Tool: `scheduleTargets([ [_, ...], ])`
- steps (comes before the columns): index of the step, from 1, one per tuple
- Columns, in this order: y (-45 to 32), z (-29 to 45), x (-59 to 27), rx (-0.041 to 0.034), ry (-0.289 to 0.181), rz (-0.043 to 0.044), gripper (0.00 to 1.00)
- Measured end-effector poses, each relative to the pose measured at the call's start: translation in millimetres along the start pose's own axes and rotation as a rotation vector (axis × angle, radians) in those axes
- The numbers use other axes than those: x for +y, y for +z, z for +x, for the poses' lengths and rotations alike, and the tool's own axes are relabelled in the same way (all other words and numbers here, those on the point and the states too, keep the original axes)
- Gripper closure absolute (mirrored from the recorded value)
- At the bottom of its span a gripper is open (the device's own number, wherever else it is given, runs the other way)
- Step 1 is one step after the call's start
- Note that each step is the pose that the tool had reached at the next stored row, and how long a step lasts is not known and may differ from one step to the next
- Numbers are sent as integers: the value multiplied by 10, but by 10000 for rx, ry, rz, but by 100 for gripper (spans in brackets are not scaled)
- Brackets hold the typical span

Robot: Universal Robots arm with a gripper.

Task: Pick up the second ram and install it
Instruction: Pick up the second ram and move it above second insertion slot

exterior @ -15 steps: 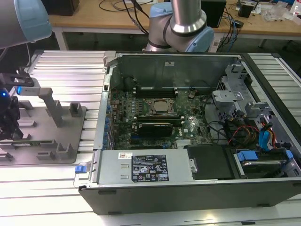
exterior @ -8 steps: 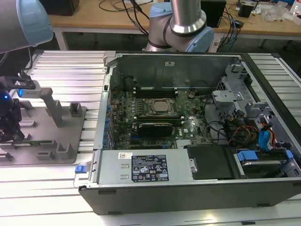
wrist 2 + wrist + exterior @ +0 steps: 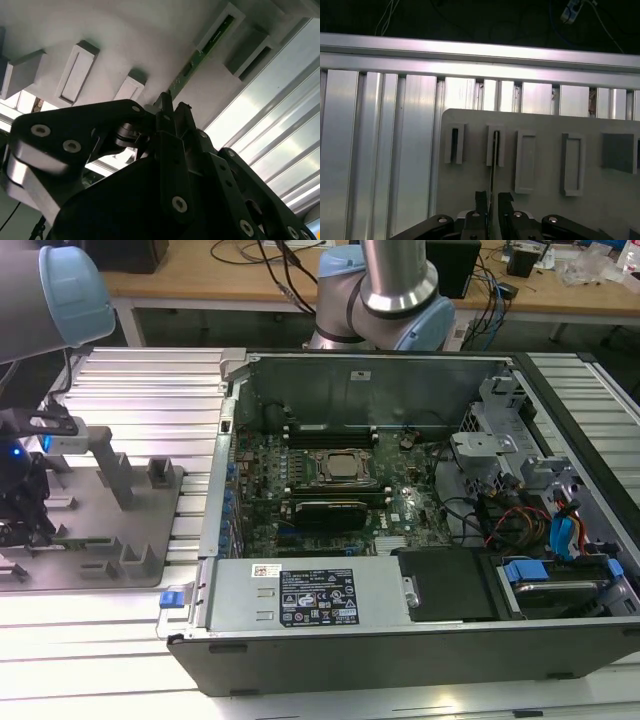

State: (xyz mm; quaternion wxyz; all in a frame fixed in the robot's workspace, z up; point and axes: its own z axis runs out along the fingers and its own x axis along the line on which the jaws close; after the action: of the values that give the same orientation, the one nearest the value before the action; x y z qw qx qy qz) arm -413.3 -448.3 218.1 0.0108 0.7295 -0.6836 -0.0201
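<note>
The second ram [image 3: 493, 172] is a thin green board seen edge-on, standing in a narrow slotted holder [image 3: 500, 146] on the grey fixture plate [image 3: 470, 185]. My gripper [image 3: 493, 199] straddles its near end, one black finger on each side, close against the board. In the second wrist view the green second ram [image 3: 192, 65] runs from its holder down into my gripper [image 3: 174, 104]. In the exterior view my gripper [image 3: 28, 525] hangs low over the fixture plate [image 3: 130, 565] at that view's left, away from the open computer case [image 3: 400, 640].
A second slotted holder [image 3: 454, 145] and several rectangular blocks [image 3: 572, 162] rise from the plate. Ribbed aluminium table profiles [image 3: 380, 150] surround it. Inside the case lie the CPU socket [image 3: 340, 468], the long memory slots [image 3: 330, 435] behind it, a black module [image 3: 325, 508] and cables [image 3: 510, 515].
</note>
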Motion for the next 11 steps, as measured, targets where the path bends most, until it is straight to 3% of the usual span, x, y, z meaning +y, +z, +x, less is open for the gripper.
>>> scheduleTargets([
  [11,94,-19,34,45,-24,6,78],
])
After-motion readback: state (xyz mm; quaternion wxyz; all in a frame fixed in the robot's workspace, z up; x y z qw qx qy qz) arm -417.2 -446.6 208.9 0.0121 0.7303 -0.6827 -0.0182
